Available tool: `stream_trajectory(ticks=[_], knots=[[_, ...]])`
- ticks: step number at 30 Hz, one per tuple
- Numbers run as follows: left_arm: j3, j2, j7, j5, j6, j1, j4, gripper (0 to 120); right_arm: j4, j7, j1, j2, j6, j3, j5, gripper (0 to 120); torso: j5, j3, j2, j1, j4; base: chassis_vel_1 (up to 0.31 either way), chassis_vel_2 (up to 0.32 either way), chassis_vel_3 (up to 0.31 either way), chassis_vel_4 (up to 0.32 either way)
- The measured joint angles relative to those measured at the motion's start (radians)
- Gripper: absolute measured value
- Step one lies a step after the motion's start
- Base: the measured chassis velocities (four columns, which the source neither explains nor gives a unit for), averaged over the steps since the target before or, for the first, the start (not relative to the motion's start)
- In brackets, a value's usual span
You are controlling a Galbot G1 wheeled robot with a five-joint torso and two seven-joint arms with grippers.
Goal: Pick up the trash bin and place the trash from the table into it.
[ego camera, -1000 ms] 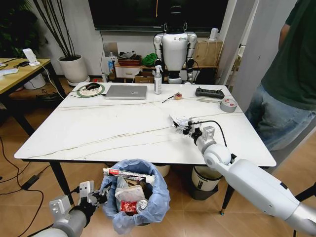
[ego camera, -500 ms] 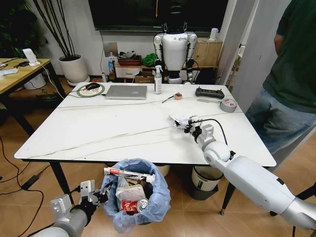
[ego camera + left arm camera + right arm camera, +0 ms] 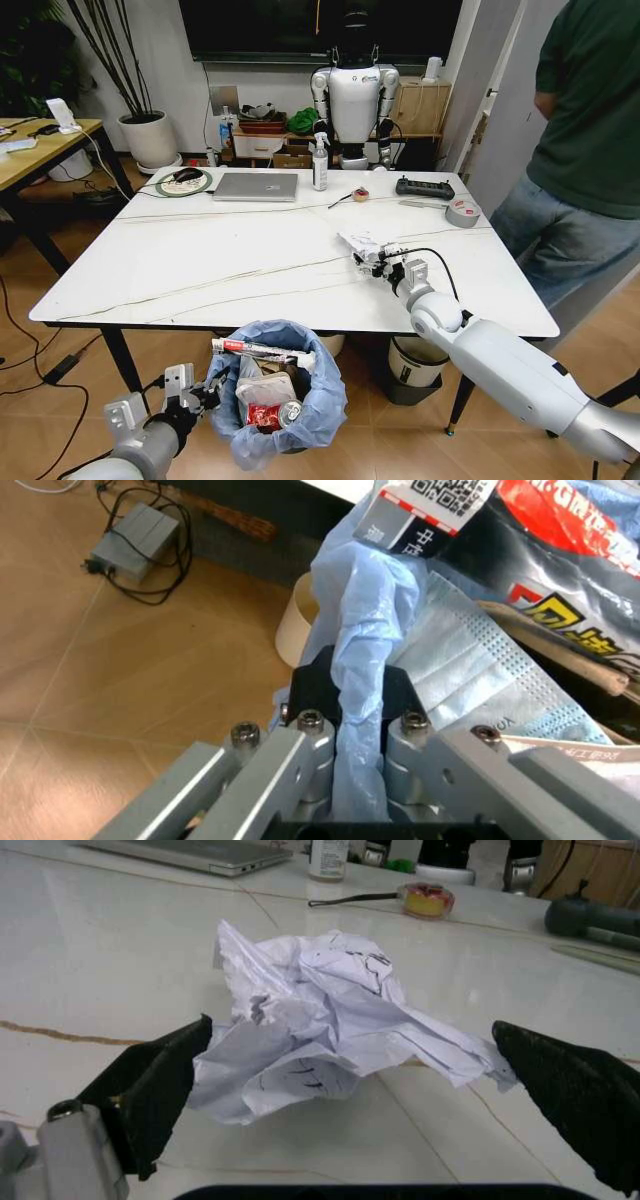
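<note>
My right hand (image 3: pixel 371 259) is out over the white bench (image 3: pixel 200 265), its black fingers (image 3: pixel 150 1080) spread wide on either side of a crumpled ball of white paper (image 3: pixel 325 1024); the pads sit just beside the paper and I can't see them touching it; the paper rests on the marble top, near the front right part of the bench, well apart from the silver laptop (image 3: pixel 256 186) and the grey tape roll (image 3: pixel 462 212) farther back.

Down low on my left, the left hand (image 3: pixel 197 399) is clamped on the rim of the trash bin (image 3: pixel 318 400); in the left wrist view the light-blue bag (image 3: pixel 365 667) is pinched tight between the two metal fingers (image 3: pixel 270 780); the bin hangs below the bench's front edge, above the wood floor; inside it I see a long white carton lying across the mouth, a red drink can (image 3: pixel 262 418) and a blue face mask (image 3: pixel 470 675) against the liner.
</note>
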Motion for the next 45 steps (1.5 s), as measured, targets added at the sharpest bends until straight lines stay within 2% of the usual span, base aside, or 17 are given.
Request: stream_trajectory(ticks=[23, 27, 28, 33, 35, 45], knots=[[0.000, -0.003, 0.001, -0.001, -0.002, -0.001, 0.002, 2, -0.061, -0.029, 0.022, 0.031, -0.003, -0.010, -0.009, 99, 0.0000, 0.000, 0.000, 0.000, 0.0000, 0.000, 0.000, 0.000, 0.000], [0.001, -0.004, 0.001, -0.001, -0.002, -0.003, 0.003, 2, -0.065, -0.040, 0.019, 0.032, 0.006, -0.008, -0.008, 85, 0.0000, 0.000, 0.000, 0.000, 0.0000, 0.000, 0.000, 0.000, 0.000], [0.001, -0.004, 0.001, -0.001, -0.002, -0.003, 0.003, 2, -0.065, -0.040, 0.019, 0.032, 0.006, -0.008, -0.008, 85, 0.0000, 0.000, 0.000, 0.000, 0.0000, 0.000, 0.000, 0.000, 0.000], [0.001, -0.003, 0.002, 0.000, -0.002, -0.003, 0.005, 2, -0.066, -0.048, 0.011, 0.029, 0.013, -0.005, -0.005, 63, 0.0001, 0.000, 0.000, 0.000, 0.0000, 0.000, 0.000, 0.000, 0.000], [0.002, -0.003, 0.002, 0.000, -0.002, -0.003, 0.005, 2, -0.065, -0.048, 0.011, 0.028, 0.014, -0.005, -0.005, 59, 0.0001, 0.000, 0.000, 0.000, 0.0000, 0.000, 0.000, 0.000, 0.000], [0.010, -0.005, 0.002, 0.001, -0.003, -0.007, 0.009, 2, -0.054, -0.051, 0.006, 0.030, 0.026, -0.007, 0.000, 19, 0.0001, 0.000, 0.000, 0.000, 0.0000, 0.000, 0.000, 0.000, 0.000]])
